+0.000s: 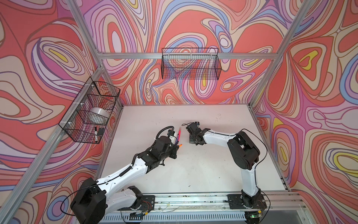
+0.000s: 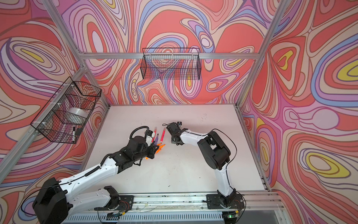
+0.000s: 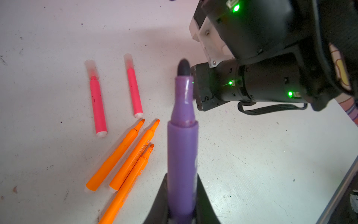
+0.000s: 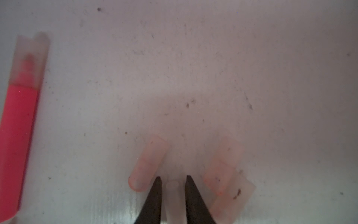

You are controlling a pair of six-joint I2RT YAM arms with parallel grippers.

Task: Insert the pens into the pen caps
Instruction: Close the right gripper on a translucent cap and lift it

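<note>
— Gripping anything, the left gripper [image 3: 182, 194]?

— Yes. Its fingers [image 3: 160, 203] are clenched on the barrel of the purple pen [image 3: 182, 151]. The pen sticks out ahead of them with its dark tip bare. In the left wrist view that tip overlaps the black body of the right arm [image 3: 242, 83].

— And the right gripper [image 4: 172, 178]?

— It is low over the table [image 1: 213, 155]. Its two dark fingers [image 4: 155, 199] sit tight against either side of a pale cap [image 4: 172, 192], grasping it by the look of it. Whether that cap is off the surface I cannot tell.

— Other caps?

— Three lie loose right beside those fingers. A tilted cap [image 4: 148, 163] is on one side. On the other side a third cap [image 4: 222, 161] and a fourth cap [image 4: 234, 197] overlap each other.

— The rest of the pens?

— They are on the table, under and beside the purple pen. A pink pen [image 3: 97, 108] and a second pink pen [image 3: 133, 91] lie nearly parallel and apart, each with a clear cap over its tip. Three orange pens [image 3: 135, 153] lie bunched together just beside them, tips bare. In a top view, one pink pen lies between the two grippers.
</note>
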